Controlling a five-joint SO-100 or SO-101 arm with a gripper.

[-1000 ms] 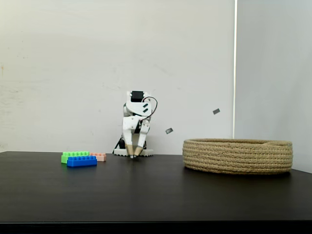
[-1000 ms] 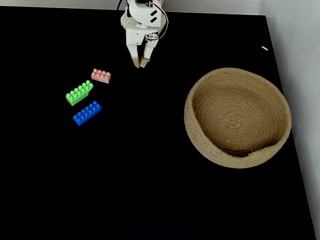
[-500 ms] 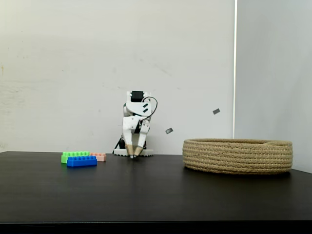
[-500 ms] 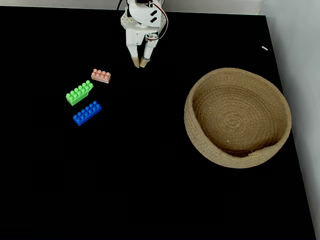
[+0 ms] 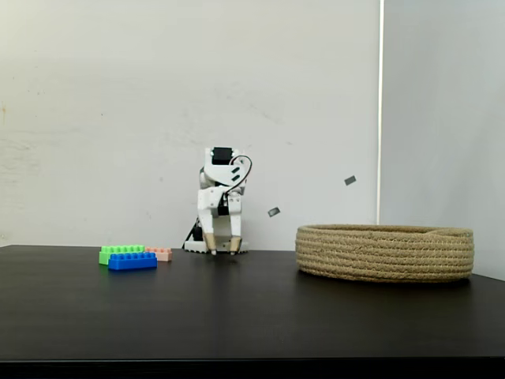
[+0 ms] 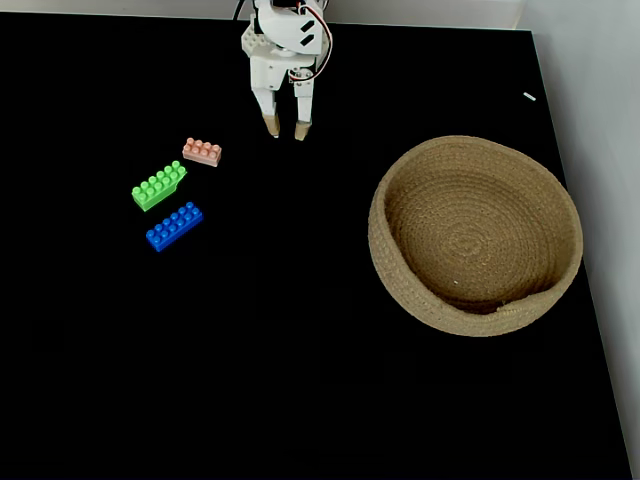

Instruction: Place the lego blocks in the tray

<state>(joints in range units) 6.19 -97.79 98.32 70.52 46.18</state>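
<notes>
Three small studded plastic bricks are seen lying flat on the black matte table [image 6: 300, 380], in its left half nearer the far edge in the view from above: a bright blue twelve-stud brick [image 6: 174, 226], a light green brick of about the same length just beyond it, and a smaller pale pink brick [image 6: 202, 152] nearest the far edge. The three are set close together but apart from one another. From the low front view the blue brick [image 5: 132, 260] is seen in front of the green brick [image 5: 118, 252], with the pink brick [image 5: 161, 253] behind to the right.

The wide shallow round basket of coiled tan rope [image 6: 400, 260] sits by the right edge of the table, well apart from the bricks, with bare tabletop between. In the front view its low wall [image 5: 384, 254] rests on the surface.

The white two-finger gripper [image 6: 285, 129] is held at the far edge, just right of the pink brick, fingertips pointed down, parted and holding nothing; it is also seen from the front [image 5: 222, 250].
</notes>
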